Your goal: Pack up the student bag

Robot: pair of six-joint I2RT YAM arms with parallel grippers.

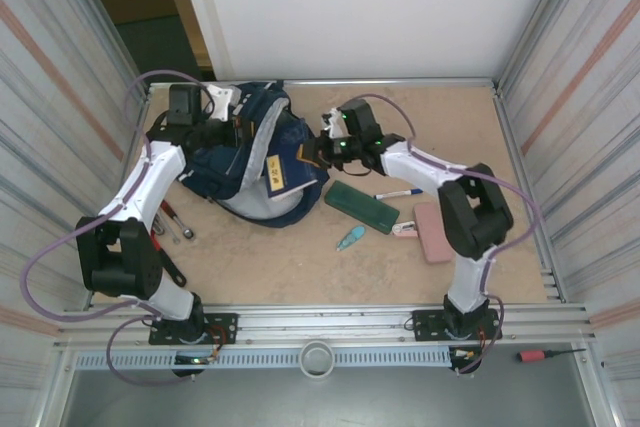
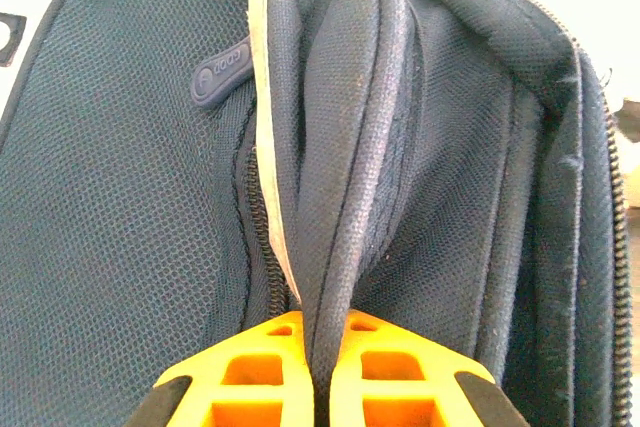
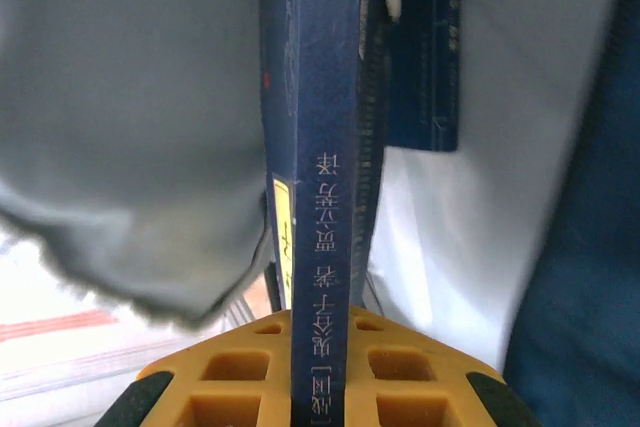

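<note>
Navy piped fabric of the student bag (image 2: 120, 197) is pinched tight in my left gripper (image 2: 318, 342). My right gripper (image 3: 320, 342) clamps a navy booklet (image 3: 315, 97) with a yellow label.

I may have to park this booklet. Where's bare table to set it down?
Free: the far right corner of the table, beyond the right arm; the strip between the student bag and the near edge. Crowded: right of the bag, around green pencil case, pen, pink item.
</note>
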